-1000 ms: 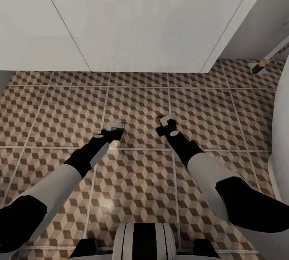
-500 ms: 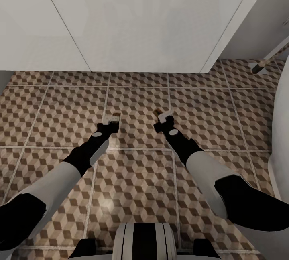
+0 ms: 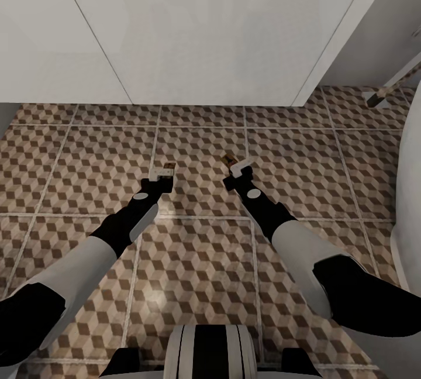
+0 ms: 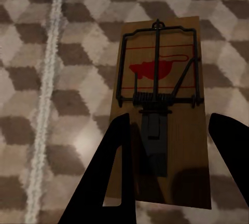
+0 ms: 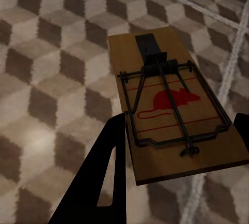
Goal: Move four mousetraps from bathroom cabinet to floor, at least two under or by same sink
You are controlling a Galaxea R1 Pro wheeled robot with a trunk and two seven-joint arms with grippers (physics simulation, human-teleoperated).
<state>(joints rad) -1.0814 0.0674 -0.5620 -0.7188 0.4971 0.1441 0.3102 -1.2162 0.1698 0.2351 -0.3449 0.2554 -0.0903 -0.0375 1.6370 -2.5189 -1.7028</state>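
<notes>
Each claw, left (image 4: 171,172) and right (image 5: 176,167), gripped one mousetrap (image 4: 161,105) (image 5: 174,105) low over the bathroom floor (image 3: 88,157) before the white vanity (image 3: 204,34); placing both remained.

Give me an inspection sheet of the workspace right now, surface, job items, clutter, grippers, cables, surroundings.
Surface: bathroom floor, cube-pattern tiles, pale grout.
Job's things: left mousetrap and right mousetrap, one between each gripper's fingers, close over the tiles; contact with the floor cannot be told.
Clutter: nothing seen.
Grippers: left gripper and right gripper each straddle a trap; grip cannot be told.
Cables: nothing seen.
Surroundings: white vanity ahead; white curved fixture at right.
</notes>
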